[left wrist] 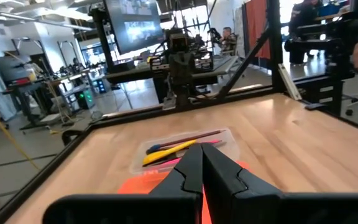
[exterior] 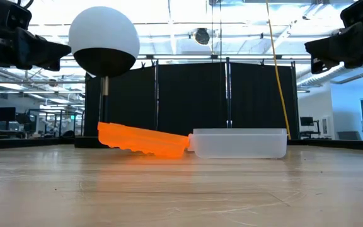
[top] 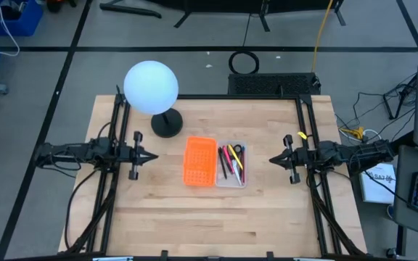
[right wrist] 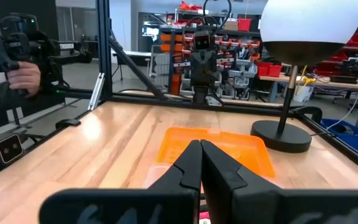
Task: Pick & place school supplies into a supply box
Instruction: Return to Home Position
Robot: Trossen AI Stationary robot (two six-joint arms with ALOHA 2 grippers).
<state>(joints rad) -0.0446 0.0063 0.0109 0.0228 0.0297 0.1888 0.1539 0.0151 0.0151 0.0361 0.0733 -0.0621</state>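
The clear supply box (top: 231,164) rests flat on the table's middle, right of the orange perforated tray (top: 200,160). Inside the box lie pens and pencils (top: 231,161): pink-red, yellow and black; the left wrist view shows them too (left wrist: 178,147). I cannot make out any scissors. In the low view the box (exterior: 239,143) stands level and the orange tray (exterior: 145,140) tilts against it. My left gripper (top: 153,156) hovers shut to the left of the tray. My right gripper (top: 273,159) hovers shut to the right of the box. Both are above the table.
A lamp with a white globe (top: 151,87) stands on a black round base (top: 166,124) at the far left of the tray. Black frame rails (top: 115,188) run along both table sides. A person's hand (right wrist: 23,74) shows beyond the table. Bare wood lies near the front edge.
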